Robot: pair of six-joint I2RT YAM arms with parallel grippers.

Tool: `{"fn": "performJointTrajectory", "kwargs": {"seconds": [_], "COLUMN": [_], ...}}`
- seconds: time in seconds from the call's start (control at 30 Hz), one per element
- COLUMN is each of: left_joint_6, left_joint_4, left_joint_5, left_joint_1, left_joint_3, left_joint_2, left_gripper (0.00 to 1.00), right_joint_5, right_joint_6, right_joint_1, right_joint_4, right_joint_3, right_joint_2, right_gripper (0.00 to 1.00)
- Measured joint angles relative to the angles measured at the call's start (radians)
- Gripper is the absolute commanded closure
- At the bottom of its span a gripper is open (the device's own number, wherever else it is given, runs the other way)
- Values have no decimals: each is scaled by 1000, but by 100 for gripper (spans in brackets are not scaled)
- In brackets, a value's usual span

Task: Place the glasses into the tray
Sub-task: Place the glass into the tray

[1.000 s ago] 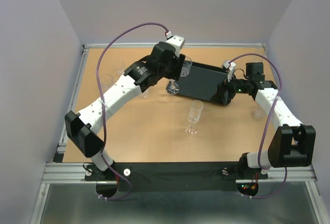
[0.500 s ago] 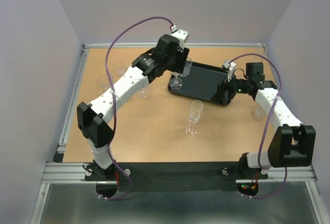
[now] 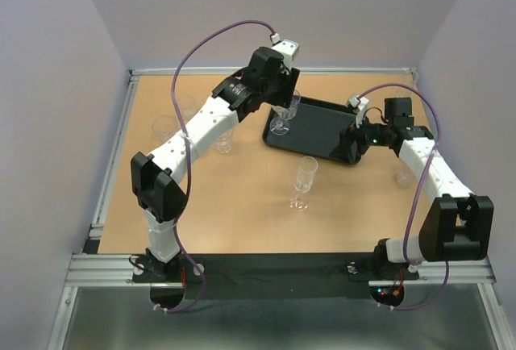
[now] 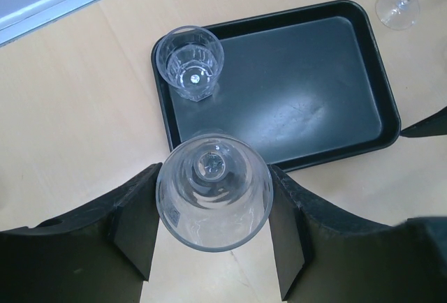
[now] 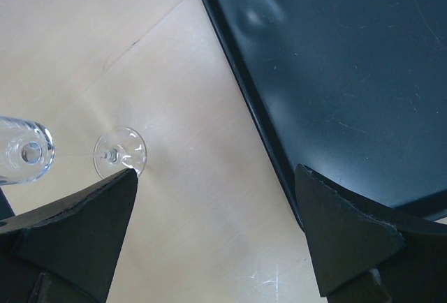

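Left wrist — left pincer (image 4: 213,232) grips stemmed glass (image 4: 213,191) over tray (image 4: 300,107) rim; tumbler (image 4: 190,62) in tray; right pincer (image 5: 216,226) wide, empty.

A pale wooden tabletop (image 3: 242,221) fills the middle of the top view, edged by a silver metal rail (image 3: 111,156) on its left, far and right sides. A black strip (image 3: 274,276) crosses its near edge, with a dull grey metal surface (image 3: 274,326) below it at the bottom of the frame. Plain lavender-grey walls (image 3: 274,11) close in behind and on both sides. The light is soft and even
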Motion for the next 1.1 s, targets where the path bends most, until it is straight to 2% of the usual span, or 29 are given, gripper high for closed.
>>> {"fn": "performJointTrajectory", "kwargs": {"seconds": [0.83,1.1], "left_joint_6": [5,13], "left_joint_4": [0,-1], "left_joint_5": [60,65], "left_joint_1": [57,72], "left_joint_3": [218,237], "left_joint_2": [257,312], "left_gripper": [72,71], "right_joint_5": [6,7], "right_joint_6": [0,0], "right_joint_1": [0,0], "right_joint_4": [0,0], "right_joint_3": [0,0], "right_joint_2": [0,0], "right_gripper": [1,1]}}
